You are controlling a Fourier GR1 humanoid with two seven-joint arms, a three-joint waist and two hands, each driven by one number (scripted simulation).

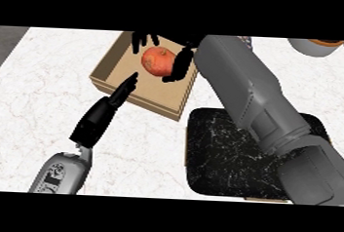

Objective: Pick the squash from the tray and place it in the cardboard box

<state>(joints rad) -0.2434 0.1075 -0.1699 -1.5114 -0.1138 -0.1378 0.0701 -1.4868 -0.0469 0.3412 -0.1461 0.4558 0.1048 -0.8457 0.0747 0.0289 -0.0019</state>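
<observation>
Squash [158,61] is sitting inside the cardboard box [150,103], which is lying up around 11 o'clock on the white marble counter [32,82]. It's looking orange-red and roundish. I can't tell whether it's resting on the box floor or hanging just above it.

The right hand [183,60] is coming in from 5 o'clock on a big grey forearm and curling round the squash. Some fingers are showing at the squash's 11 o'clock side and another is wrapping down its 3 o'clock side, so it's gripping the thing from both sides.

The left hand [95,122] is reaching up from 7 o'clock, fingers straight and pressed together, pointing toward 1 o'clock. Its tips are lying over the box's near wall and not holding anything.

The black speckled tray [231,150] is sitting at about 4 o'clock, just beside the box's near corner, partly covered by the right forearm. A grey container [307,47] with something orange in it is peeking in at 1 o'clock, cut off by the edge.
</observation>
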